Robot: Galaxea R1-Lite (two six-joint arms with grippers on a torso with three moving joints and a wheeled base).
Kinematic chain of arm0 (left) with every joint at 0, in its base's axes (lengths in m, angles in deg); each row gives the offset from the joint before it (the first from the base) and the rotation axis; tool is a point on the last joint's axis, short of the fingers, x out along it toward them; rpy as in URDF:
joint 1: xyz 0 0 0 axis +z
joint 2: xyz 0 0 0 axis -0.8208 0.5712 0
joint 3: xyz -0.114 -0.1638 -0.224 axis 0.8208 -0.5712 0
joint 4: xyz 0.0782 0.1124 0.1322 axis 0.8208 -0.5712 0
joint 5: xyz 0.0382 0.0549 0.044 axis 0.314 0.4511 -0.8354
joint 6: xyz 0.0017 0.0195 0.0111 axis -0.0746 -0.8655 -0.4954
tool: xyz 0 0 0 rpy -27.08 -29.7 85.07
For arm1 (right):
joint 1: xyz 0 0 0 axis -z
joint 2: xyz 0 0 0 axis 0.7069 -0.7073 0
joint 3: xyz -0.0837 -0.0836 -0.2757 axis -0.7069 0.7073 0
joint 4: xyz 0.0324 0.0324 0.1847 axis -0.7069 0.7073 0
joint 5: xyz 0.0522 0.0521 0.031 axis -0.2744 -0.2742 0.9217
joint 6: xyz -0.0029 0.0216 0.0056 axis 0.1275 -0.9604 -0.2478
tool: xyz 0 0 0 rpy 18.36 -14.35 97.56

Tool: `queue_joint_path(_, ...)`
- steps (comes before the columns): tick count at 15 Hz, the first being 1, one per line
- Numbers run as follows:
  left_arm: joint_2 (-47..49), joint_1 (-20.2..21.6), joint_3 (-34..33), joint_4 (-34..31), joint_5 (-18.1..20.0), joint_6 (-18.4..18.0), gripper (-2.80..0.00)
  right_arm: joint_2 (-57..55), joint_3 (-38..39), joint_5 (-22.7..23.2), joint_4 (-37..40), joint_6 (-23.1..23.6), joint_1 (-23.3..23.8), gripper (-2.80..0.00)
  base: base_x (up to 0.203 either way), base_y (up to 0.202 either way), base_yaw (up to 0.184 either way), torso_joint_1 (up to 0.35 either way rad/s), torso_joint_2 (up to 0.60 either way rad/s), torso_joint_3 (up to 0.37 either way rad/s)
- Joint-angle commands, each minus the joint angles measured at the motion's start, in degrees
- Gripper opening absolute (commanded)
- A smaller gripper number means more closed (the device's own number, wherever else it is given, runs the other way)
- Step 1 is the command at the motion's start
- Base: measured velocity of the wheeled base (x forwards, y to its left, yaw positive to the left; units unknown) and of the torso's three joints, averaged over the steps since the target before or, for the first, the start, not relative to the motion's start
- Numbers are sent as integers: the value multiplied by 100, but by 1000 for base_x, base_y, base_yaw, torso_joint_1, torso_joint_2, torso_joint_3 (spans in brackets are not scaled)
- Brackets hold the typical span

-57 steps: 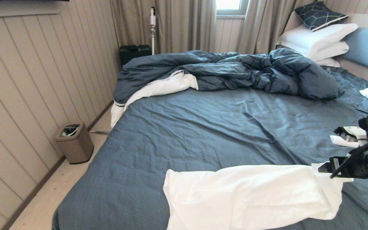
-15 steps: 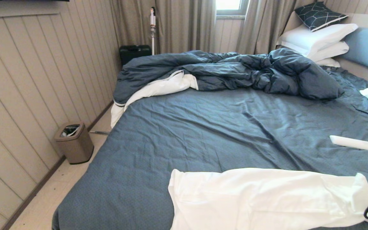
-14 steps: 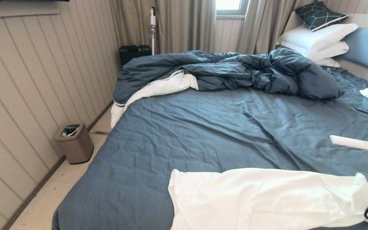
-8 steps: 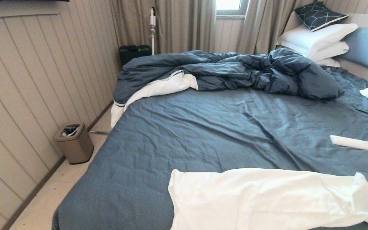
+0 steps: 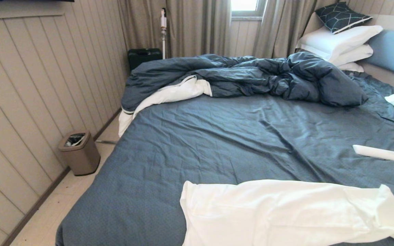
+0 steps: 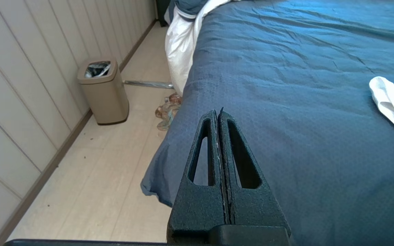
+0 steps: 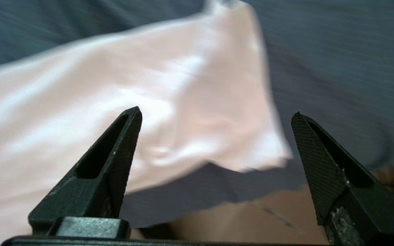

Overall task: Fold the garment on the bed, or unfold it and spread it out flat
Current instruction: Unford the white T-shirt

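Right wrist view: right gripper [image 7: 216, 116] agape.

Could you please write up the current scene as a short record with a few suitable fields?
garment: white garment lying stretched across the near part of the bed, held by nothing
bed: dark blue-grey sheet, rumpled duvet at the far side
left end effector: shut, parked over the bed's near corner
right end effector: open, empty, above the garment's end
other items: white slim object on the sheet; bin on the floor
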Motion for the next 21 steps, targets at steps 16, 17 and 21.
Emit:
queue_joint_path(16, 0, 0, -1, -6, 1, -55, -280, 204, -765, -21, 2808, -1306, -5290, -280, 0, 0, 0, 0, 0, 0)
queue_joint_path(17, 0, 7, -1, -6, 1, -55, -280, 16, -713, -85, 2817, -1360, -5709, -280, 0, 0, 0, 0, 0, 0)
queue_joint_path(21, 0, 7, -1, -6, 1, -63, -280, -1004, -415, -232, 2384, -1525, -6807, -280, 0, 0, 0, 0, 0, 0)
